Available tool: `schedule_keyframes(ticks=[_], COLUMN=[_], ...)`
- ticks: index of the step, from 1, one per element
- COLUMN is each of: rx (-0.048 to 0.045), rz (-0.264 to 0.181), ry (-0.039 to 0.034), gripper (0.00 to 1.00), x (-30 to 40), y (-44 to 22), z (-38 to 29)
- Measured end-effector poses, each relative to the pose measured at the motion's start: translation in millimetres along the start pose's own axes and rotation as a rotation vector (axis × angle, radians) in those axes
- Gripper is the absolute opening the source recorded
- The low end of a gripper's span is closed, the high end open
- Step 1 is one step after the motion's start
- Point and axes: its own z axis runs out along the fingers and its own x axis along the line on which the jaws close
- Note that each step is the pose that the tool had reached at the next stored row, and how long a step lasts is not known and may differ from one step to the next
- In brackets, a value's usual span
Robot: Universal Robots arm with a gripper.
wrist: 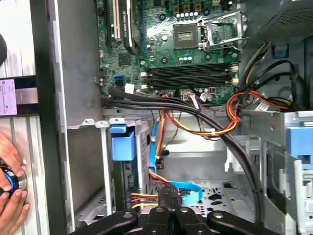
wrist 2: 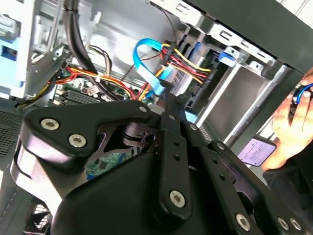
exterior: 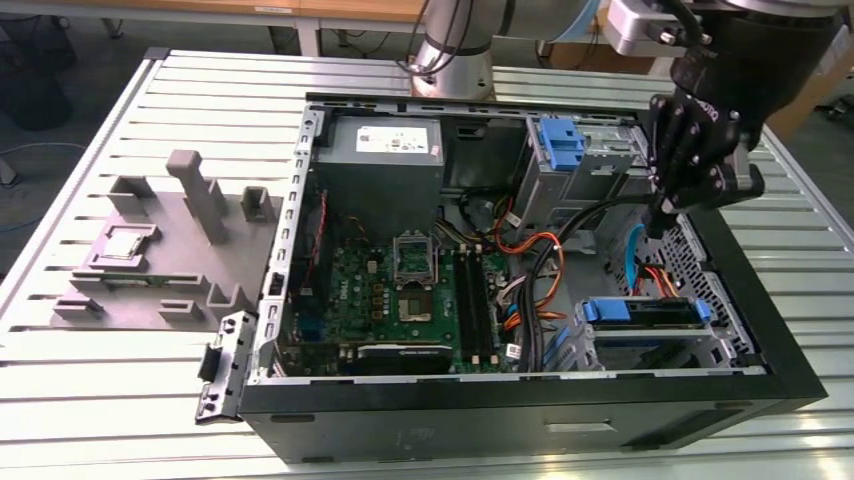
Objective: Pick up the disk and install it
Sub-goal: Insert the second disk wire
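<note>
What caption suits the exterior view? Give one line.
Robot gripper poised over the open computer case, toward the exterior view's right, motherboard exposed.

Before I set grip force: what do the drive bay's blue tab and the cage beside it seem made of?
The blue tab looks like moulded plastic: uniform matte colour, rounded edges. The cage appears to be bare sheet metal: dull grey sheen, folded edges.
</note>
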Motion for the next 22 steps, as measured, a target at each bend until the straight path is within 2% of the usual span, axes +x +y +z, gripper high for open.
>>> schedule_keyframes(ticks=[9, 10, 12, 13, 17, 22], rx=[-0.007, -0.0074, -0.0078, -0.0079, -0.0084, -0.0069], rz=[0.001, 0.002, 0.003, 0.004, 0.007, 0.007], ry=[0.0007, 0.0007, 0.0008, 0.0007, 0.0016, 0.0222], gripper=[0.11, 0.16, 0.16, 0.24, 0.24, 0.24], x=[-6.1, -7.0, -9.1, -10.1, -12.2, -12.9], y=[-2.1, -2.2, -2.3, -2.5, -3.1, -3.3], z=[-1.3, -1.4, -1.6, -1.7, -0.2, 4.8])
